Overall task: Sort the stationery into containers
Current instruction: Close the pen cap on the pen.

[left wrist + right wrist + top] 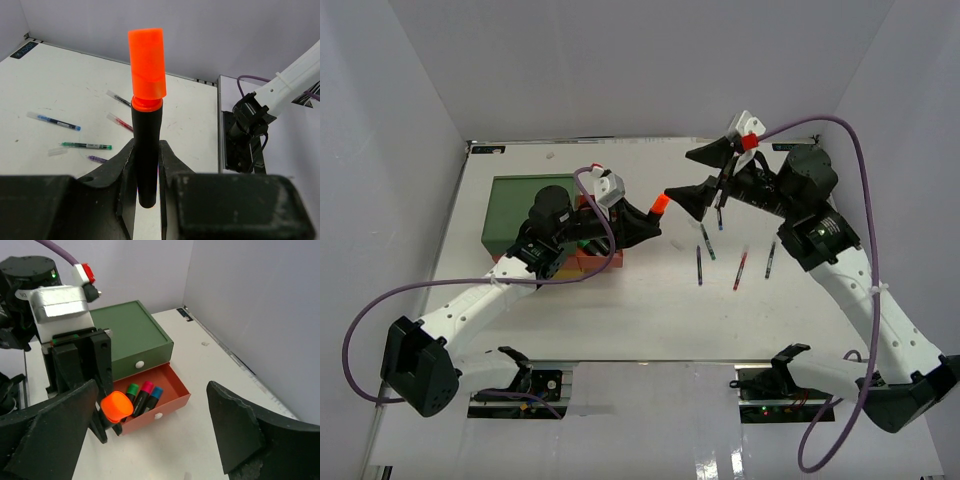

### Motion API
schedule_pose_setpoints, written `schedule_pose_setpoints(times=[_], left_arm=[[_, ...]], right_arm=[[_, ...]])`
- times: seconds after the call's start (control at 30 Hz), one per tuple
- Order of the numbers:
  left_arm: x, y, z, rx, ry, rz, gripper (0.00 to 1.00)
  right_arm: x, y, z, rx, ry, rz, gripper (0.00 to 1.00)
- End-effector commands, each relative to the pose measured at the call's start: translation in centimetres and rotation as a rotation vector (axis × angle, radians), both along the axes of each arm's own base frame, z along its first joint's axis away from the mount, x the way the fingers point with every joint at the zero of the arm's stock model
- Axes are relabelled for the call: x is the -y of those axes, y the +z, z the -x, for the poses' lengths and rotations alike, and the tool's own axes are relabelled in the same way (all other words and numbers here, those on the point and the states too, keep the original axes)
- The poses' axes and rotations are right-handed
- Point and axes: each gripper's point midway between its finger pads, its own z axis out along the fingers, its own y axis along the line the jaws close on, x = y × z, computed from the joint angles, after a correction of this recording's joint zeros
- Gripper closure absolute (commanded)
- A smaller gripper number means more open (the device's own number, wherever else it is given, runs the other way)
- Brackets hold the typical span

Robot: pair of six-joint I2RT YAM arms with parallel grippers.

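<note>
**Highlighter clamped high up, right of drawer, drop not safe yet**

Left gripper [146,167] has its jaws closed tight on the black barrel of the orange-capped highlighter [147,100], gripping low, cap pointing away. In top view it sits mid-frame, just right of the drawer stack. In right wrist view the cap shows lower left, visually overlapping the front corner of the open red-orange drawer [170,407]. It's outside the tray, high above the table.

Risks, as I judge them:
- Letting go here could clip the front wall and send it rolling onto the table [620,320].
- Grip is near the barrel's end, so it may pivot w/ any knock.
- Right gripper [705,172] is v. near, jaws spread wide, holding nothing, facing the left one. A swing by either arm could bump them.

Around: green, pink and blue-capped highlighters [145,392] lie in the drawer, so space is tight. Green tier [127,332] above is shut. Thin pens [738,270] lie loose right of centre, under the right arm, apart from the stack.
</note>
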Motion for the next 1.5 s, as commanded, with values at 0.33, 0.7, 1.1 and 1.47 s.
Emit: schedule_pose_setpoints(times=[0.33, 0.7, 1.1, 1.47], left_arm=[[-0.7, 0.7, 1.0, 0.054, -0.017, 0.036, 1.0], [-1.4, 1.5, 1.7, 0.087, -0.006, 0.07, 1.0], [-1.4, 1.4, 2.0, 0.094, -0.023, 0.078, 1.0], [-1.3, 1.5, 2.0, 0.097, -0.027, 0.083, 1.0]], right_arm=[[-1.9, -1.6, 3.4, -0.02, 0.389, -0.01, 0.15], [-3.5, -3.3, 3.2, -0.084, 0.479, -0.015, 0.27], [-4.5, -3.7, 3.1, -0.109, 0.502, -0.025, 0.4], [-5.3, -4.5, 3.4, -0.14, 0.52, -0.018, 0.5]])
